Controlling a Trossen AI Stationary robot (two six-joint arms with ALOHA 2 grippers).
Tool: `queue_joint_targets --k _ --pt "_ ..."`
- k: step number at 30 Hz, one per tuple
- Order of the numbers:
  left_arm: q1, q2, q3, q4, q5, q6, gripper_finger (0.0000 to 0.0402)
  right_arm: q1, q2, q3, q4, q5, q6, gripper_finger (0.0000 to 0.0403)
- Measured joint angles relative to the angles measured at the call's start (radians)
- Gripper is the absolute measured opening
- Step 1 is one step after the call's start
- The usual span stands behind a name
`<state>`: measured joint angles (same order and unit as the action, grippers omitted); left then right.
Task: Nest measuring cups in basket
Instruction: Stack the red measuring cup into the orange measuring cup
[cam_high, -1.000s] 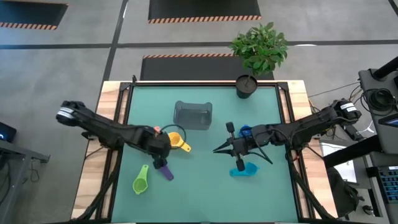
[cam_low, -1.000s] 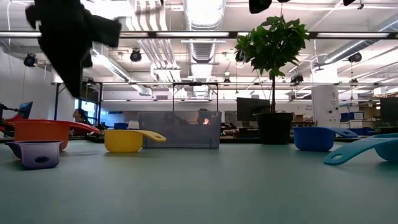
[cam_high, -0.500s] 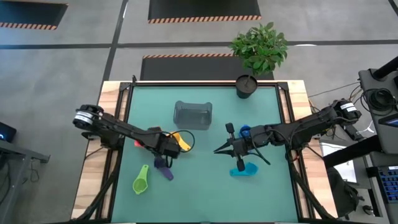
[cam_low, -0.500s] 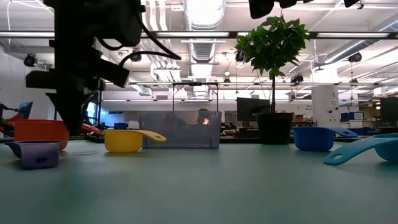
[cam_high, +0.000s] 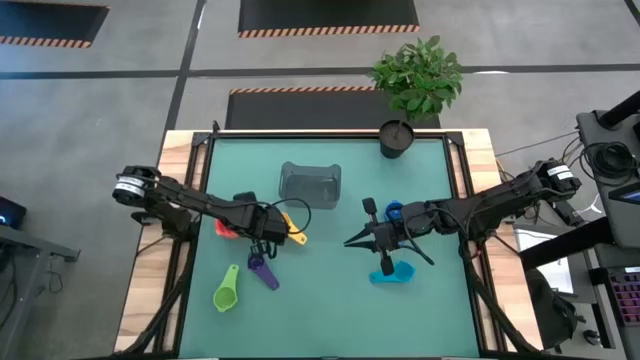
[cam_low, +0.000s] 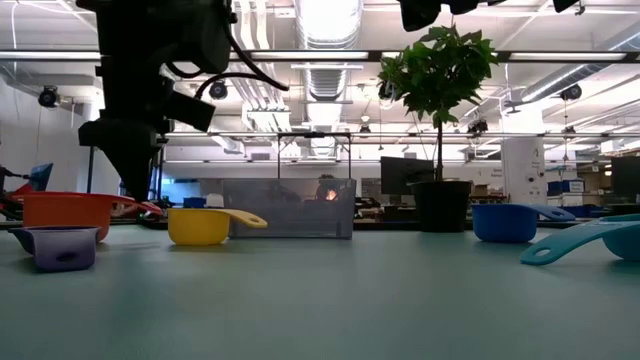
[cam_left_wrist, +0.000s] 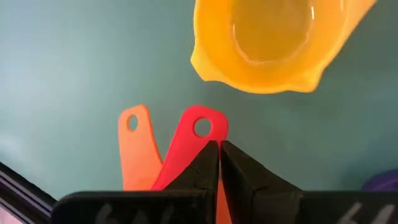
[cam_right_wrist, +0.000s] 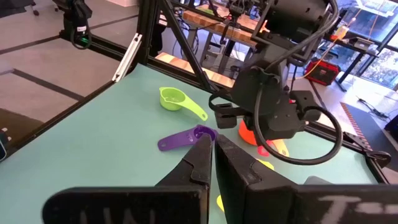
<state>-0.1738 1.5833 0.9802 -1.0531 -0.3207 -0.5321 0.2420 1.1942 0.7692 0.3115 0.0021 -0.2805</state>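
My left gripper is shut and points down over the handles of the red cup and the orange cup, which are nested one in the other. In the low view it stands just above the orange cup. The yellow cup sits beside them, open side up. The purple cup and the green cup lie nearer the near edge. The grey basket stands beyond. My right gripper is shut and hangs between the blue cup and the cyan cup. My left gripper's shut fingertips come from above over the red cup's handle, close to its holed free end. The handle sticks out above the mat. I cannot tell whether the fingertips touch it.
A black plant pot with a leafy plant stands at the far edge, right of the basket. The mat between the two grippers and along the near edge is bare green surface. Black frame rails run along the table's sides.
My left gripper has come down from well above the table to just over the orange and red cups, and its wrist has turned on the way. It then shifted slightly toward the table's far edge. No cup has moved.
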Motion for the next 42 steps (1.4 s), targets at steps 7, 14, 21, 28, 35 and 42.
queue_joint_targets --k 7,14,21,28,35,42 --pt "-0.004 -0.004 0.011 0.004 0.156 0.068 0.0 0.0 0.0 0.0 -0.001 0.0 0.007 0.0009" --pt "0.002 -0.004 0.006 0.06 0.146 0.169 0.0 0.0 0.0 0.0 -0.009 0.0 0.01 0.0009" --pt "0.005 -0.002 0.005 0.033 0.015 0.188 0.0 0.0 0.0 0.0 -0.011 0.0 0.009 0.0009" --pt "-0.01 -0.047 0.047 -0.041 0.11 0.19 0.0 0.0 0.0 0.0 -0.016 0.001 0.011 0.0009" --pt "-0.013 -0.075 -0.043 0.036 0.214 0.269 0.0 0.0 0.0 0.0 -0.02 0.001 0.01 0.0009" --pt "-0.012 -0.063 -0.091 0.076 0.076 0.245 0.0 0.0 0.0 0.0 -0.021 0.001 0.008 0.0009"
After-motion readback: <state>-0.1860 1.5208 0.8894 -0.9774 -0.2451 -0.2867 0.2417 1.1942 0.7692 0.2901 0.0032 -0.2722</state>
